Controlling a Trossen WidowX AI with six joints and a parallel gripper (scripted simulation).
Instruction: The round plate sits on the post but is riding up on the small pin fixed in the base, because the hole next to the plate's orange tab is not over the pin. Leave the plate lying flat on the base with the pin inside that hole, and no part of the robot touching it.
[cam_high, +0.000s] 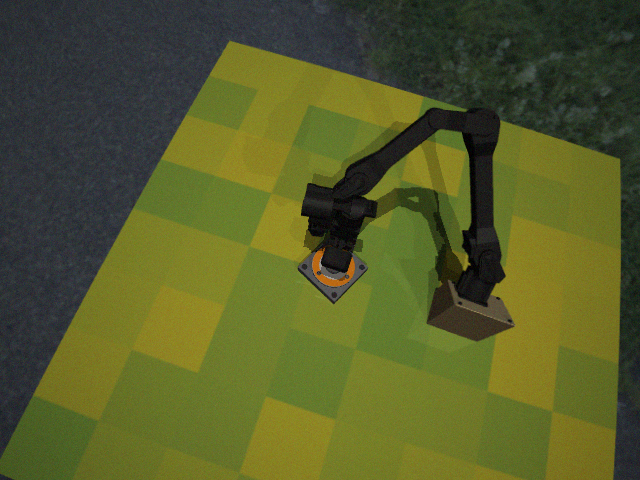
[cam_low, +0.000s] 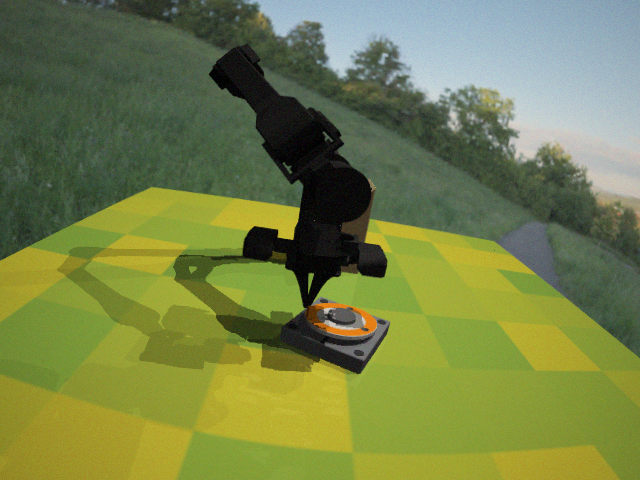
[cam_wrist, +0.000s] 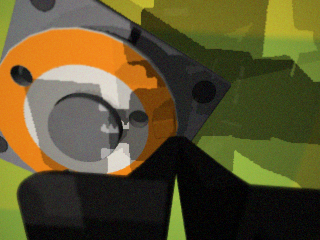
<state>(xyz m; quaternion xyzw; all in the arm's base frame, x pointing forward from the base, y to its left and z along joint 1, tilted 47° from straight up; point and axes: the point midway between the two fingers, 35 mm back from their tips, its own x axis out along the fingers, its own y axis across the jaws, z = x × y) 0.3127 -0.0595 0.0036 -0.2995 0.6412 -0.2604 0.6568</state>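
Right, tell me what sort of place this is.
Likely an outdoor test spot: a yellow-green checkered mat on a grassy hillside, trees and a paved path behind the arm.

Matt orange plate (cam_low: 338, 320) on a smooth grey metal-looking base (cam_low: 336, 342); matt black fingers (cam_low: 309, 290).

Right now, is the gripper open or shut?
Shut, holding nothing. In the wrist view the two fingers meet in one point, and the gripper tip stands at the orange plate's rim.
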